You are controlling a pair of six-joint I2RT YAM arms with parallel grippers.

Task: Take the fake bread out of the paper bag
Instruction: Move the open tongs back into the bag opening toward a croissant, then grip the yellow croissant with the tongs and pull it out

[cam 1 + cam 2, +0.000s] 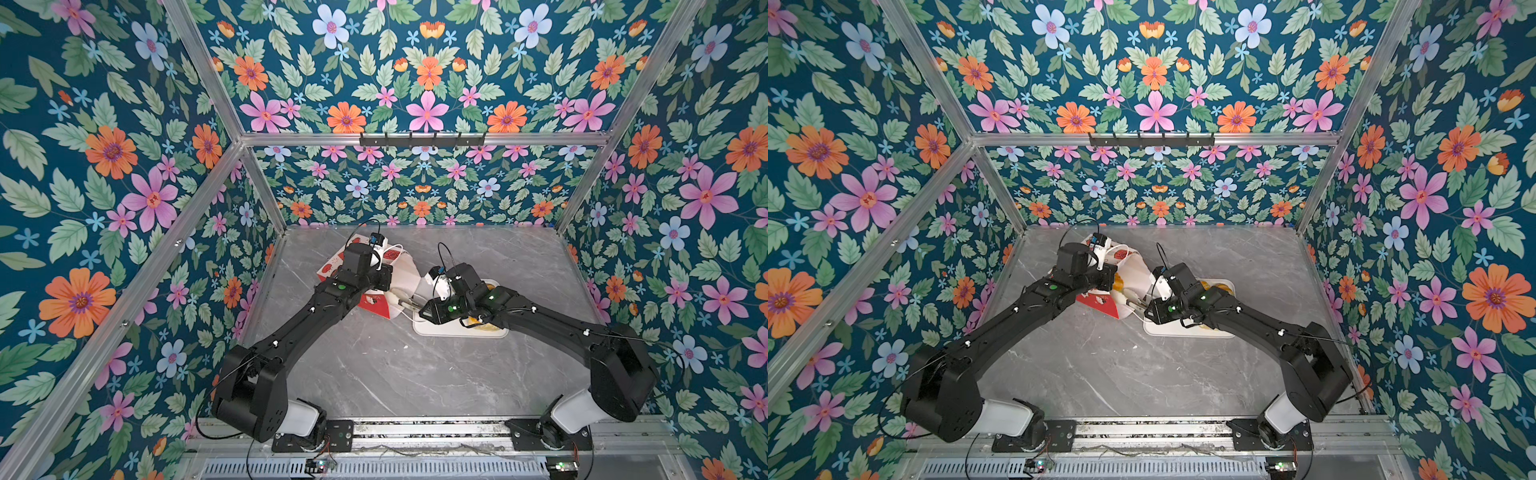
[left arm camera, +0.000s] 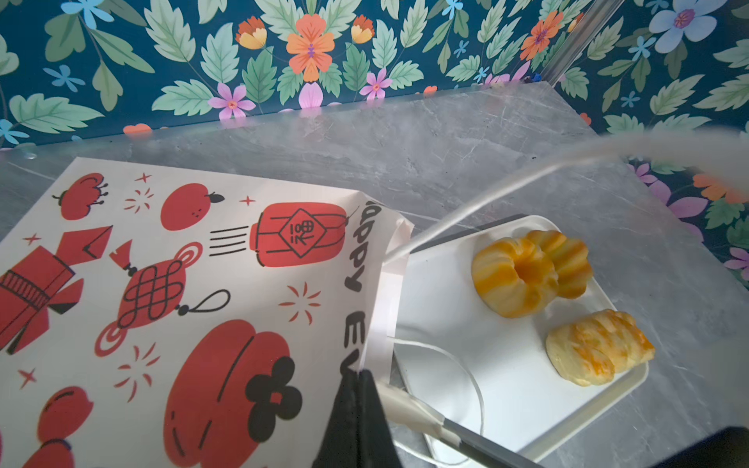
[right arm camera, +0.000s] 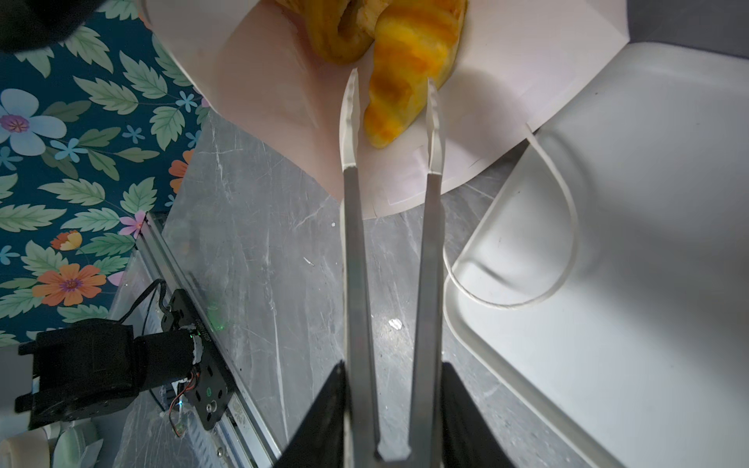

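The paper bag [image 2: 182, 283] lies on its side on the grey table, its red drawings facing up and its mouth toward a white tray [image 2: 486, 364]. My left gripper [image 2: 360, 375] is shut on the bag's rim at the mouth. My right gripper [image 3: 392, 366] is shut on metal tongs [image 3: 352, 263], whose cream-white tips stand apart on either side of a striped golden bread piece [image 3: 405, 89] just inside the bag [image 3: 283, 81]. A second piece [image 3: 336, 36] lies deeper in. On the tray rest a ring doughnut [image 2: 512, 275], a ridged piece [image 2: 567, 263] behind it and a roll [image 2: 595, 346].
One white cord handle [image 3: 567, 227] droops over the tray's corner [image 3: 648, 243]. Both arms meet over mid-table in both top views, bag [image 1: 332, 266] left, tray [image 1: 457, 330] right. Flowered walls enclose three sides; a metal rail [image 1: 415, 432] runs along the front.
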